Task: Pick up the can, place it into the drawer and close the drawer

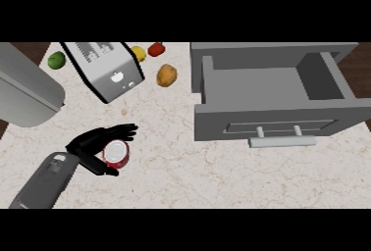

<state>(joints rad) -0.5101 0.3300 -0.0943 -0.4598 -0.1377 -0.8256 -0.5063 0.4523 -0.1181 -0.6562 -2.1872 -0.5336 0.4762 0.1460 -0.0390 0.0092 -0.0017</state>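
Pale marbled surface (217, 181), mostly bare in the lower and middle part. Clutter sits along the far edge: toaster (109, 68) lying at an angle top centre-left, a green fruit (56, 60) to its left, a yellow fruit (138, 53) and a red fruit (156, 49) just right of it, and a brown potato (167, 75) a little nearer, between toaster and drawer. Big grey rounded appliance (25, 93) fills the upper left corner, hanging over the left edge of the surface.

Drawer (272, 88) on the right is pulled open, grey box with nothing visible inside. Its front panel faces the near side with a bar handle (282, 141) sticking out. Dark wood shows beyond the surface at the top corners and the right side.

Open room: wide bare strip between the hand and the drawer front, nothing lying in it. Potato is the closest loose thing to the drawer's left wall, near but apart. Toaster's near corner is above the hand, well apart from it.

Can (116, 152), red with a white top, is at lower left of the surface, upright, top facing up. Left hand (91, 144) is open round it: fingers stretch along the far side, thumb on the near side, can between them but not yet gripped. Left forearm comes in from the lower left edge. Can is well left of the drawer, lower than its front panel in view. Right hand is out of view.
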